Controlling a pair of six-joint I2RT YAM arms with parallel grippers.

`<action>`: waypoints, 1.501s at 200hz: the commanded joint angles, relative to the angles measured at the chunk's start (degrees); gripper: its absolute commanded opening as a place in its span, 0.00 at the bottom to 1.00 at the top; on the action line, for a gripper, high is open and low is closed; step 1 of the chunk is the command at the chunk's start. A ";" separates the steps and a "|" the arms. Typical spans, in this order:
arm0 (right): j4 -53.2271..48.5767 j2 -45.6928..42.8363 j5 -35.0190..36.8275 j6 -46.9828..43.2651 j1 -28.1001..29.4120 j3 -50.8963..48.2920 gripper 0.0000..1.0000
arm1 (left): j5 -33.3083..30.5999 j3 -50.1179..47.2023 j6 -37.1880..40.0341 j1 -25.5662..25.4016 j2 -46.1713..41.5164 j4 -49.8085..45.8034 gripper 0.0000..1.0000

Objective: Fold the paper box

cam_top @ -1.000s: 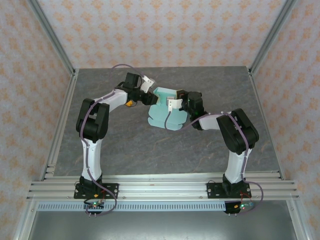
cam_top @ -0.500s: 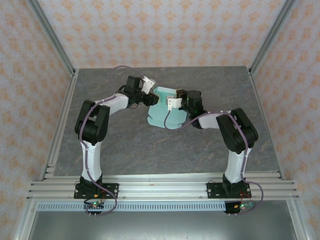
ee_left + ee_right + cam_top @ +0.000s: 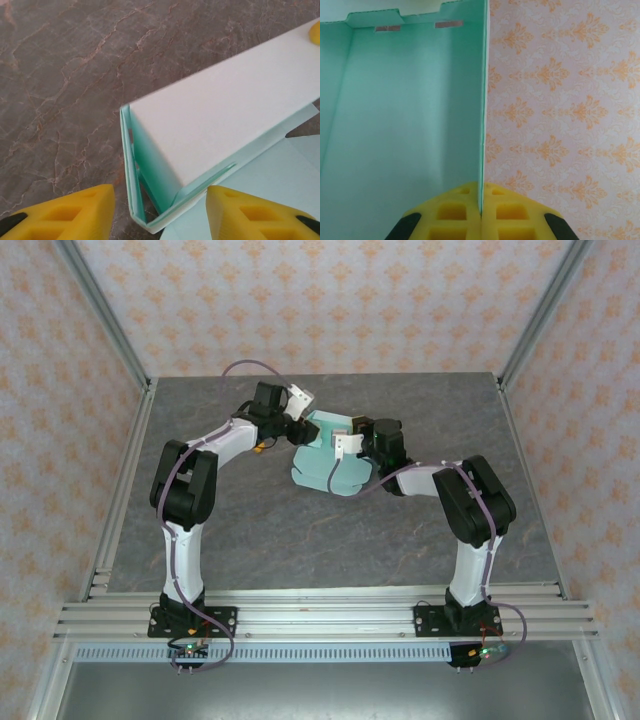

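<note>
Mint-green paper box point(image 3: 322, 475) is clamped by right pincer point(image 3: 481, 199) while left pincer point(image 3: 158, 200) gapes astride its corner.

The box point(image 3: 215, 125) runs off the left wrist view's right and bottom edges; overhead, the left gripper point(image 3: 302, 429) and right gripper point(image 3: 352, 436) partly cover it.

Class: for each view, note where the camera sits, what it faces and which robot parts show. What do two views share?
Top external: above, behind the bases; looks down on table, both arms, paper box.
Left wrist: on left arm; faces box corner between open left gripper.
Right wrist: on right arm; faces wall; right gripper shut on box edge.
Shared: the box.
</note>
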 commanded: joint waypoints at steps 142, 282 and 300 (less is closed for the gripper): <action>-2.11 1.27 -2.49 1.26 0.25 2.22 0.00 | -7.22 3.51 4.69 -0.27 0.03 -8.06 0.51; 0.32 1.84 -2.23 4.23 -0.33 0.54 0.00 | -6.13 8.51 4.61 -1.02 3.25 -12.79 0.48; -0.12 2.38 -1.75 2.81 -0.25 0.67 0.00 | -5.15 9.22 4.50 -1.36 4.00 -12.89 0.48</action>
